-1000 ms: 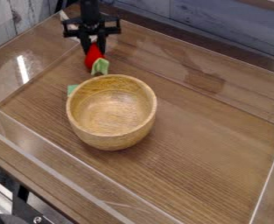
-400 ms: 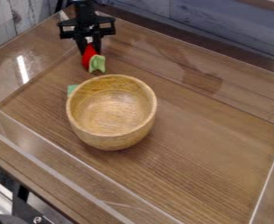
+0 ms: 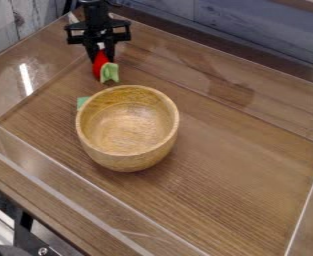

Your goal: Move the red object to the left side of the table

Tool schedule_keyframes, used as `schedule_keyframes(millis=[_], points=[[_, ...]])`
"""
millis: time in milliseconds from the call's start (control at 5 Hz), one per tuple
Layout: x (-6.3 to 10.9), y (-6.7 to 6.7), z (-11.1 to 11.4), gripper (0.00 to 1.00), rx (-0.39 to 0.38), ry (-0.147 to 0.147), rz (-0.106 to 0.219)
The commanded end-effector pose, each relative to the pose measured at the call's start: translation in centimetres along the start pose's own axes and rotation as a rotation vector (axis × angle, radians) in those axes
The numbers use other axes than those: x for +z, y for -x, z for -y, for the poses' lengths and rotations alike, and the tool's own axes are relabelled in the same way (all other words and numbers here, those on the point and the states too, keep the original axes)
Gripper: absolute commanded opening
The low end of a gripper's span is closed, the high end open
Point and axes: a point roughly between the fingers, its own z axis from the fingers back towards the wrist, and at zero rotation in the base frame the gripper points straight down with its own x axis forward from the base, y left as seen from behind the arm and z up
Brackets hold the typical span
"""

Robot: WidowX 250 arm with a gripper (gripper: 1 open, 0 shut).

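Observation:
The red object, a small red toy strawberry with green leaves at its lower end, hangs upright between the fingers of my black gripper at the far left of the brown table. The gripper points straight down and is shut on the strawberry. The strawberry's lower tip is at or just above the tabletop; I cannot tell whether it touches.
A wooden bowl stands just in front of the gripper, with a small green piece against its left rim. Low clear acrylic walls edge the tabletop, the left one close to the gripper.
The gripper with the strawberry has shifted slightly left and down since the earliest frame. The bowl and green piece have not moved.

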Motion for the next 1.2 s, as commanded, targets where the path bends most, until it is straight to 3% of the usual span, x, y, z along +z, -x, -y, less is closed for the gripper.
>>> schedule_keyframes(millis=[0, 200, 600, 1000], points=[[0.0, -0.2, -2.6, 0.00, 0.103, -0.033, 0.009], [0.2, 0.0, -2.5, 0.00, 0.180, -0.042, 0.005], [0.3, 1.1, -3.3, 0.00, 0.167, -0.059, -0.006], [0.7, 1.4, -3.8, 0.00, 0.193, -0.078, -0.017]])
